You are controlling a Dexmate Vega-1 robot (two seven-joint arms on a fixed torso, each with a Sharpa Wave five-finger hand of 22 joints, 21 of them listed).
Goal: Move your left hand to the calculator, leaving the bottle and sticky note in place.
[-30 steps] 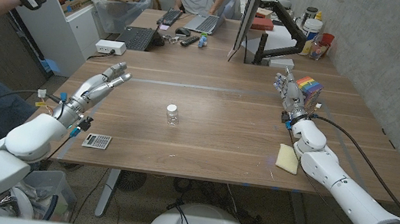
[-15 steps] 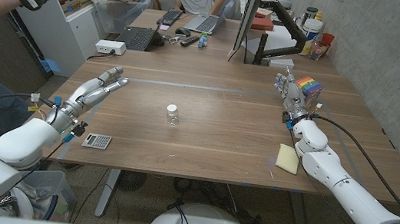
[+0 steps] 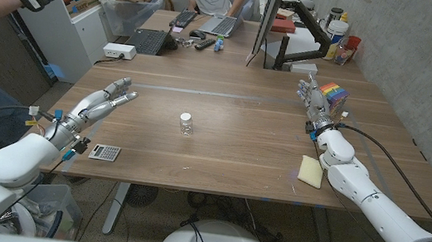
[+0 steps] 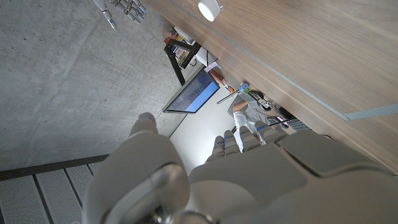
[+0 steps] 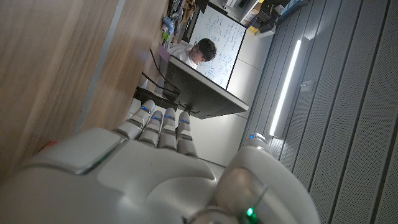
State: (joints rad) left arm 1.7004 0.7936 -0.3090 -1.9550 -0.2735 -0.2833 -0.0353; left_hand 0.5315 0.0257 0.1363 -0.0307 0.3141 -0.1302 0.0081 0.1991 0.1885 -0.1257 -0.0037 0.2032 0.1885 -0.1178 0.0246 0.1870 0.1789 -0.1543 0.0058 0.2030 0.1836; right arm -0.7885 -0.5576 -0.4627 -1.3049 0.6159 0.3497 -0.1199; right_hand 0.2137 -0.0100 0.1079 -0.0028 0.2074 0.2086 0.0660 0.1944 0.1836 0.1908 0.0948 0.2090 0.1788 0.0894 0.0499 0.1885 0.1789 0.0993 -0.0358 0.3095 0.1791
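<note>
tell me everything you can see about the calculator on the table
The small grey calculator lies flat, face up, near the wooden table's front edge on the robot's left. A pale display strip sits above rows of dark keys; the casing looks plastic. The left hand is extended beyond it, not touching.

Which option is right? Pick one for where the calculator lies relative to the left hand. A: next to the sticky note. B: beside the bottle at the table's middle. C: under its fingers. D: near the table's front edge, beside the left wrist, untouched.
D: the calculator lies at the table's front edge beside the wrist, while the left hand reaches past it with fingers spread, touching nothing.
</note>
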